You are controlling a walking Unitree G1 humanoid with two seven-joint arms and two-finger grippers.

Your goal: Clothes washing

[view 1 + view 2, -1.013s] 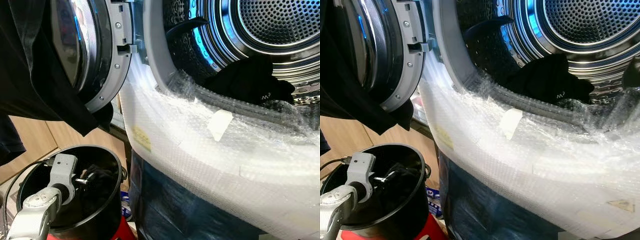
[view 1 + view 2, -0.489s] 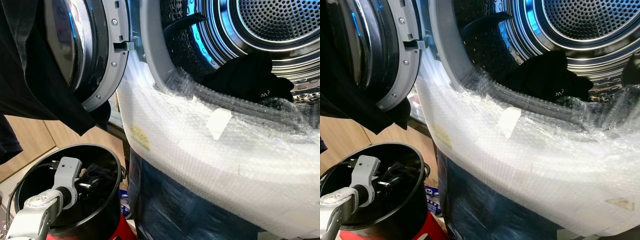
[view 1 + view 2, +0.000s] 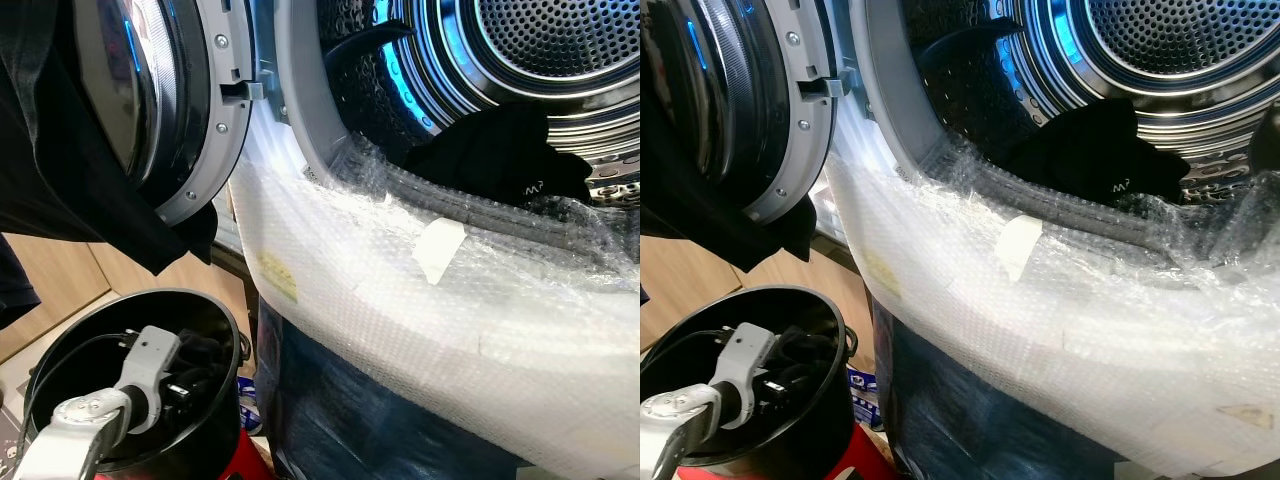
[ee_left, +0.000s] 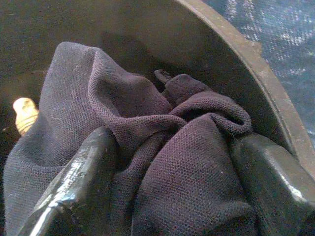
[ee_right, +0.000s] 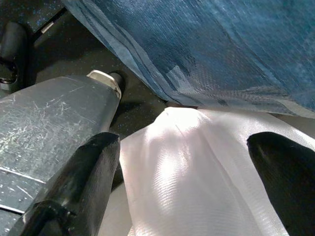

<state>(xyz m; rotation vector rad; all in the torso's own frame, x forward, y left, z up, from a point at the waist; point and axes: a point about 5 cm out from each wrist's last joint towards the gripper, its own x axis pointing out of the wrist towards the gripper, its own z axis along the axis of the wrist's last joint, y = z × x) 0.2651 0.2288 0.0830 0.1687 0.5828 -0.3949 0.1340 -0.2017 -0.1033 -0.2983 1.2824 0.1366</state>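
Two dark garments matter here: one purplish-black knit cloth (image 4: pixel 162 162) lies crumpled at the bottom of the round black bucket (image 3: pixel 215 310), and another black garment (image 3: pixel 500 150) sits on the lower lip of the washing machine's perforated steel drum (image 3: pixel 560 40). Reaching down into the bucket, the silver left arm bends at the wrist so that the left gripper (image 4: pixel 172 172) points at the bucket floor; its two glossy black fingers (image 4: pixel 83 172) are spread to either side of a raised fold of the cloth, pressing into it, though the pictures do not show whether they have closed on it. The cloth has a coarse woven texture and soft rounded folds, and it lies against the bucket's smooth curved wall. A small pale knob (image 4: pixel 24 115) shows beside the cloth's edge. Outward from the bucket, the machine's front rim is wrapped in white bubble wrap (image 3: pixel 400 300) with a strip of pale tape (image 3: pixel 438 248), above blue fabric (image 3: pixel 340 410). The round glass door (image 3: pixel 150 90) stands open at the left. The right gripper (image 5: pixel 182 182) hangs low with fingers spread apart over white sheeting (image 5: pixel 197 172).
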